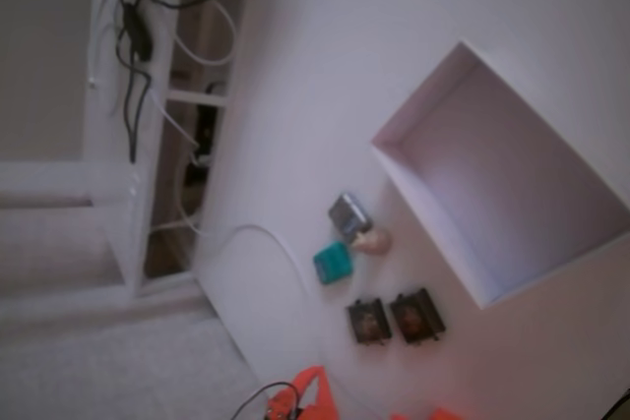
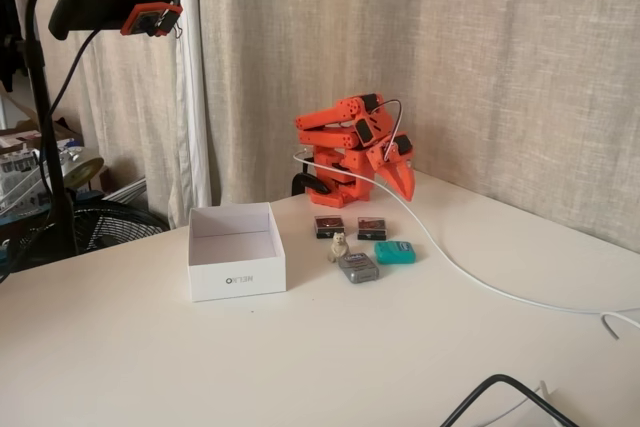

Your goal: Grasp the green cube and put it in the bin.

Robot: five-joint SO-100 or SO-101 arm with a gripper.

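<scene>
The green cube (image 1: 333, 263) (image 2: 395, 252) lies on the white table among other small items, with nothing touching it. The bin (image 1: 512, 174) (image 2: 237, 282), a white open-topped box, stands apart from the cube and nothing shows inside it. In the fixed view from the table's side, the orange arm (image 2: 345, 137) is folded up at the back. Its gripper (image 2: 405, 187) hangs tip-down above the table behind the cube, and the fingers meet in one point with nothing between them. The steep fixed view shows only orange arm parts (image 1: 310, 392) at its bottom edge.
Next to the cube are a grey shiny block (image 1: 348, 212) (image 2: 357, 267) and a small beige figure (image 1: 373, 240) (image 2: 339, 245). Two dark square items (image 1: 369, 322) (image 2: 328, 226) lie nearer the arm. A white cable (image 2: 460, 265) crosses the table; a camera stand (image 2: 45, 127) rises at left.
</scene>
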